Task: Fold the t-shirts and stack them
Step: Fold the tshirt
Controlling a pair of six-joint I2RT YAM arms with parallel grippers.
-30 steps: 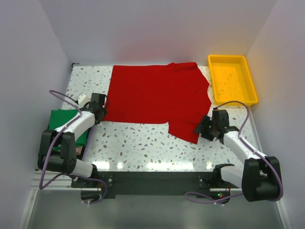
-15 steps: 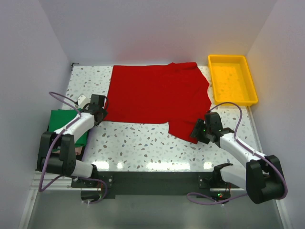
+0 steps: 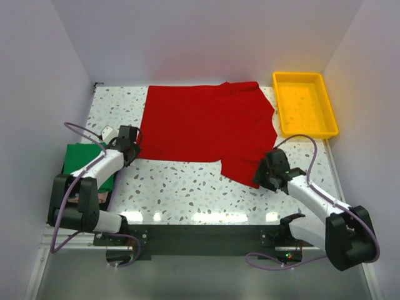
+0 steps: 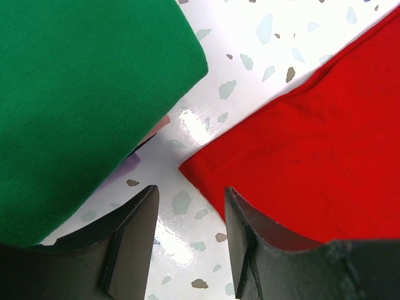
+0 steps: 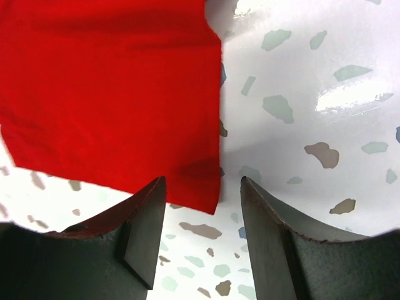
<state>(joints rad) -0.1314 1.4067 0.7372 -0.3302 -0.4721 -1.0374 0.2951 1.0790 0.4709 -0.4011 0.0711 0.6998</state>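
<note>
Now, the desk carries the red t-shirt spread flat, long axis left to right; the green t-shirt lies folded at the left edge. The left end effector gapes, empty, just short of the red near-left corner; the right end effector, likewise open, straddles the near-right flap's corner

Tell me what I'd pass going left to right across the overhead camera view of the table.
green t-shirt → left tool → red t-shirt → yellow tray. The right tool is left out: it overlaps the red shirt's right corner.
</note>
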